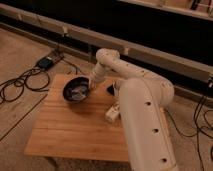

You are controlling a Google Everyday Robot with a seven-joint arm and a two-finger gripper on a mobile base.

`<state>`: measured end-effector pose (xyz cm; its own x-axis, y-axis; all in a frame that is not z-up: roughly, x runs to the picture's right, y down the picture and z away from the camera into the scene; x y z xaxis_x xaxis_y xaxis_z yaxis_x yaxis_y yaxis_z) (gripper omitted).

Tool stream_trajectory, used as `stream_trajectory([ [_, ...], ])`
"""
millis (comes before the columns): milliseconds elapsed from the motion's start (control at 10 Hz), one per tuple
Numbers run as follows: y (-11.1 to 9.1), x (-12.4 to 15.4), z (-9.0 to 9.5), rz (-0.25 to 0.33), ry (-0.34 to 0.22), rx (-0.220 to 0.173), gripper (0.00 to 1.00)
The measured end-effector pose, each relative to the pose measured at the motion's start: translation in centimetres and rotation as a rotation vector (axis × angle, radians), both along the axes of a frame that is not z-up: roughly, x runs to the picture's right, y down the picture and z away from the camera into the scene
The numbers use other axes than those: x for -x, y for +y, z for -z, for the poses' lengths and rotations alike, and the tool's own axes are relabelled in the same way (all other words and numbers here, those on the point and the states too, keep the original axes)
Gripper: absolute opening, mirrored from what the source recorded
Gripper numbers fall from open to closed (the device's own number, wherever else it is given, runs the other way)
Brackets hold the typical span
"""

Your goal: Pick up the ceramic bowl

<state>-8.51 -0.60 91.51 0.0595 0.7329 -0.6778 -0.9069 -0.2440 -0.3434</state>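
Observation:
The ceramic bowl (77,90) is round, shallow and glossy black with a speckled shiny inside. It is being lifted just above the far left part of the wooden table (75,130). My gripper (91,85) reaches down from the white arm (145,115) to the bowl's right rim and appears to touch it.
A small white object (112,113) lies on the table right of the bowl, beside the arm. A dark object (111,89) sits behind the arm. Black cables (20,85) and a power box (47,62) lie on the floor at the left. A dark wall runs behind.

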Motion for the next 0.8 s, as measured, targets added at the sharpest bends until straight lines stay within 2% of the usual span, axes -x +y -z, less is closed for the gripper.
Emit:
stream_trajectory([
  [500, -3.9, 2.3, 4.7, 0.002, -0.046, -0.050, 0.00],
  [800, -5.9, 3.4, 7.6, -0.020, -0.081, -0.080, 0.00],
])
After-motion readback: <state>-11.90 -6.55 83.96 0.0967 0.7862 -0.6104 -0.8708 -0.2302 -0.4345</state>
